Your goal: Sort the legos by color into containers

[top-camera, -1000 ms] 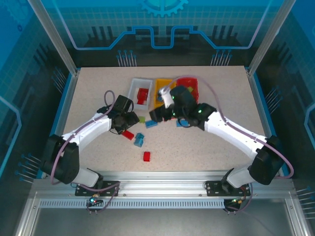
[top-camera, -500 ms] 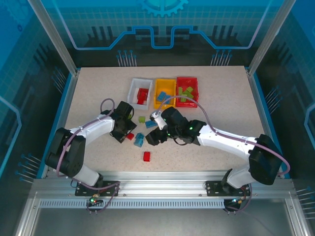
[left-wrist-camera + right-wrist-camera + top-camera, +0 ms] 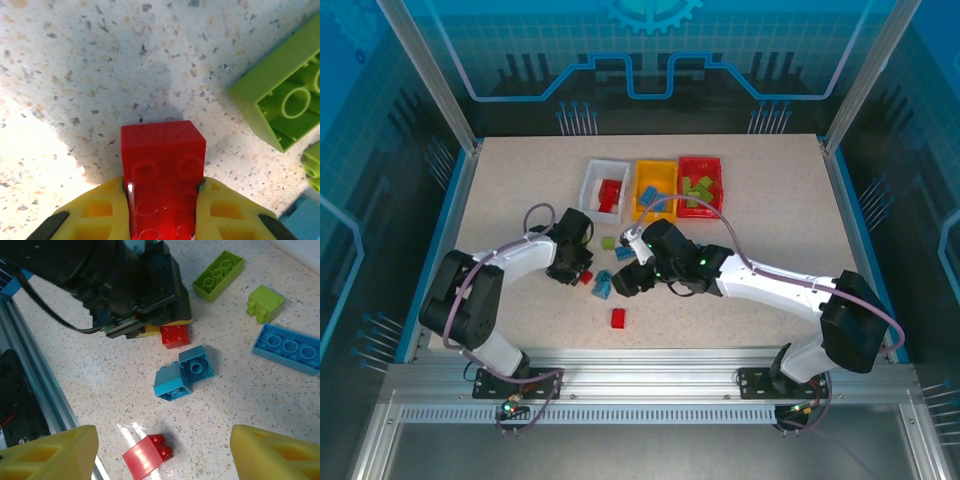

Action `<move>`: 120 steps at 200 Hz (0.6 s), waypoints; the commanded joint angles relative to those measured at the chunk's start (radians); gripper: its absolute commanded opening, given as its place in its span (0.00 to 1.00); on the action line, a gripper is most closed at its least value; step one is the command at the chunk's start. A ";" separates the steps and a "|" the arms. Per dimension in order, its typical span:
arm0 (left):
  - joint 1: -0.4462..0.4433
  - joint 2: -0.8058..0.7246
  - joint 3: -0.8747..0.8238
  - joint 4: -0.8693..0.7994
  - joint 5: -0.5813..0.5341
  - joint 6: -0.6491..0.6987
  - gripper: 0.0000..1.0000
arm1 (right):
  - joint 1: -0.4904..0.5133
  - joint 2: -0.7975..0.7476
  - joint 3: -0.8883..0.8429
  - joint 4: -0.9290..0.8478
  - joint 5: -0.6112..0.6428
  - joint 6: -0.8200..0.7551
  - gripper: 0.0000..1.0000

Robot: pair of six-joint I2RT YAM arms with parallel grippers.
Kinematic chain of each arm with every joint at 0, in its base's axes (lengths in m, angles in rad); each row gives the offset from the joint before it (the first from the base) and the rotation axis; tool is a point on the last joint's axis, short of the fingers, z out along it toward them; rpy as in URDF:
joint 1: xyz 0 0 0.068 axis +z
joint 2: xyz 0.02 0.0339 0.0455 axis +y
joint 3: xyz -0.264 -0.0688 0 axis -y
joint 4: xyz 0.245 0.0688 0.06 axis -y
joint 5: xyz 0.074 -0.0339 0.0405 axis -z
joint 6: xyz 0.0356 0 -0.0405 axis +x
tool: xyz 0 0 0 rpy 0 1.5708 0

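Blue-tinted enclosure panels (image 3: 410, 120) wrap the cell, printed with a circuit-line pattern, and a gear graphic (image 3: 652, 12) sits at the top of the back wall. Aluminium posts stand at the corners and an aluminium rail (image 3: 650, 385) runs along the near edge. The table (image 3: 770, 210) is speckled beige and matte, with blue trim down both sides. Left arm (image 3: 510, 258) and right arm (image 3: 770, 280) both reach to mid-table, heads close together.

Three containers stand side by side in a row at far centre.
- The white bin (image 3: 590, 185) on the left holds red bricks (image 3: 611, 193).
- The orange-yellow bin (image 3: 639, 200) in the middle holds blue bricks (image 3: 649, 193).
- The red bin (image 3: 720, 195) on the right holds green bricks (image 3: 697, 188).

The left gripper (image 3: 163, 200) has its yellow fingers (image 3: 100, 210) pressed against both sides of the gripped red brick (image 3: 163, 160), low over the table, in front of the white bin. The right gripper (image 3: 162, 452) has its jaws spread wide, holds nothing and hovers over the loose legos.

The loose legos lie on the table between the arms and the bins:
- a long blue brick (image 3: 287, 347)
- a long green brick (image 3: 218, 275)
- two light-blue bricks (image 3: 182, 372) touching each other, just beside the gripped one
- a small green brick (image 3: 265, 302)
- a loose red brick (image 3: 147, 455), apart from the others and nearest the rail
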 commanded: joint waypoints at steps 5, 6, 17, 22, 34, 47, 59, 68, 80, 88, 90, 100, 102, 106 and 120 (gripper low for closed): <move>0.005 -0.110 0.024 -0.038 -0.102 0.085 0.20 | 0.009 -0.044 0.019 0.018 0.126 0.050 0.71; 0.005 -0.112 0.030 -0.042 -0.105 0.092 0.20 | 0.008 -0.047 0.017 0.020 0.130 0.054 0.71; 0.005 -0.123 0.094 -0.075 -0.137 0.178 0.20 | -0.013 -0.083 -0.014 0.054 0.168 0.092 0.72; 0.005 -0.121 0.120 -0.076 -0.140 0.237 0.20 | -0.025 -0.099 -0.031 0.082 0.175 0.110 0.72; 0.005 -0.091 0.205 -0.086 -0.138 0.346 0.20 | -0.055 -0.128 -0.070 0.157 0.190 0.157 0.74; 0.006 -0.027 0.313 -0.119 -0.136 0.460 0.20 | -0.089 -0.137 -0.092 0.228 0.190 0.197 0.76; 0.006 0.051 0.419 -0.162 -0.147 0.549 0.20 | -0.117 -0.128 -0.087 0.268 0.193 0.224 0.77; 0.008 0.112 0.497 -0.178 -0.155 0.611 0.20 | -0.136 -0.112 -0.071 0.283 0.194 0.240 0.77; 0.012 0.202 0.604 -0.205 -0.169 0.684 0.20 | -0.159 -0.090 -0.043 0.288 0.191 0.255 0.77; 0.011 0.260 0.681 -0.226 -0.184 0.731 0.20 | -0.170 -0.072 -0.016 0.284 0.186 0.256 0.77; 0.011 0.278 0.701 -0.230 -0.187 0.742 0.20 | -0.171 -0.070 -0.011 0.283 0.186 0.256 0.77; 0.013 0.348 0.799 -0.269 -0.207 0.790 0.21 | -0.177 -0.049 0.023 0.272 0.189 0.249 0.77; 0.013 0.365 0.818 -0.275 -0.212 0.798 0.21 | -0.177 -0.045 0.028 0.269 0.187 0.248 0.77; 0.014 0.391 0.855 -0.287 -0.216 0.815 0.21 | -0.179 -0.037 0.041 0.264 0.187 0.246 0.77; 0.020 0.485 0.980 -0.335 -0.231 0.854 0.22 | -0.184 -0.006 0.080 0.241 0.180 0.246 0.77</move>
